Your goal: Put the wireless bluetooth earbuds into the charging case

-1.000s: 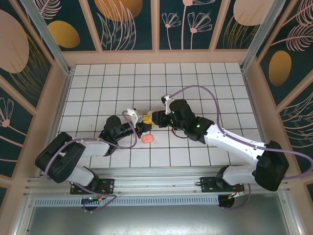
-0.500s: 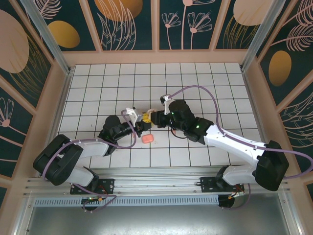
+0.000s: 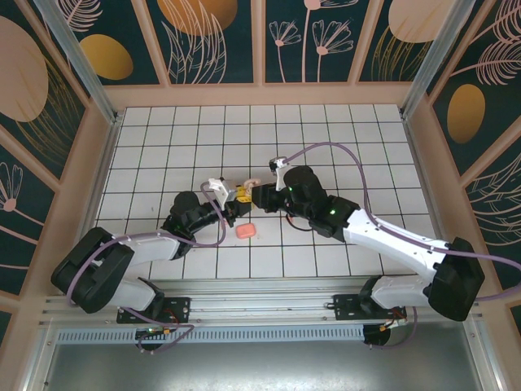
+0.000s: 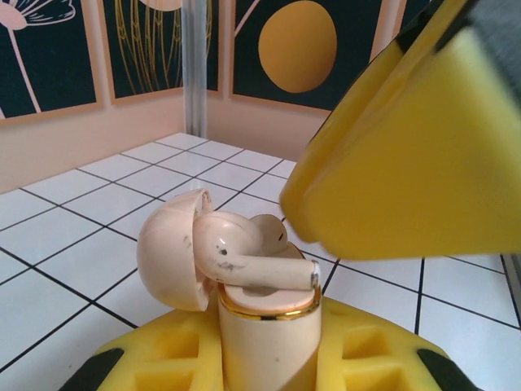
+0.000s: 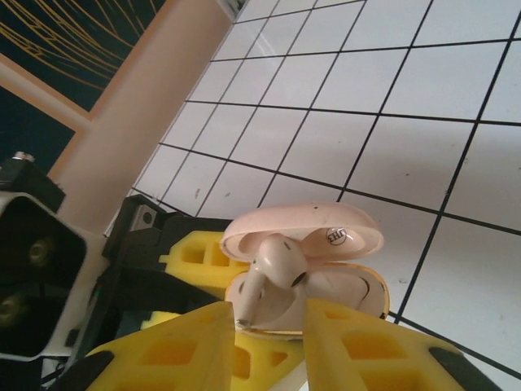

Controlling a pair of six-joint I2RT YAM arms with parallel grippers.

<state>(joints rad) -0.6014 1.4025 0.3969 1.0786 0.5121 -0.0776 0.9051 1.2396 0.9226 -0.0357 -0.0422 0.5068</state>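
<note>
Left claw (image 3: 238,198) pinches the open case (image 4: 262,334) at mid-frame in the top view; right claw (image 5: 269,322) flanks an earbud (image 4: 244,257) lying across its mouth, whether squeezing it I cannot tell

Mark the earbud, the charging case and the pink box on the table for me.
earbud (image 4: 244,262): left wrist view, where head meets stem.
charging case (image 4: 269,346): left wrist view, front of the lower shell below the gold rim.
coral-pink box (image 3: 246,231): top external view, middle of its top face.
</note>
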